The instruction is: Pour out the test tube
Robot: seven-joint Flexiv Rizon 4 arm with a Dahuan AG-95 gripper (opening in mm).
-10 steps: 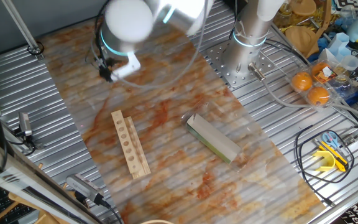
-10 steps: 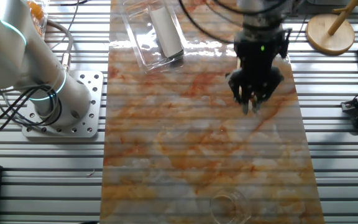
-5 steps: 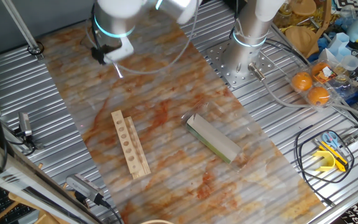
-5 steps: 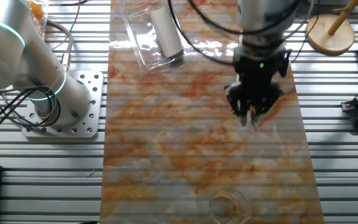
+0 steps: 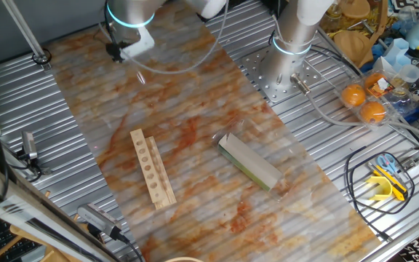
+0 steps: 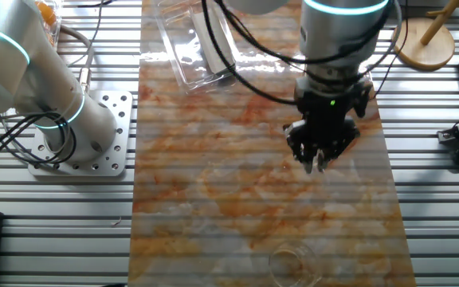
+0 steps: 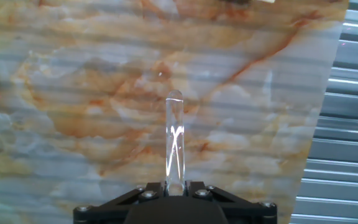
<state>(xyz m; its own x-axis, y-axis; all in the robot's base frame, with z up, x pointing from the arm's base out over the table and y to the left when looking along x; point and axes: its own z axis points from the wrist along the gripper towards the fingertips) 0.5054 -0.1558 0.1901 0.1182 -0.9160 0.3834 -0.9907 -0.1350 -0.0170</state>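
The gripper (image 7: 175,186) clamps the open end of the clear test tube (image 7: 174,140), which points away from the hand above the marbled mat (image 7: 73,93), with the wooden rack (image 5: 152,168) lying well apart.

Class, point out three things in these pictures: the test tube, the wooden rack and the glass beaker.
test tube (image 7: 174,140): hand view, middle of the clear tube held in the end effector.
wooden rack (image 5: 152,168): one fixed view, centre of the holed strip.
glass beaker (image 6: 292,264): the other fixed view, its rim.
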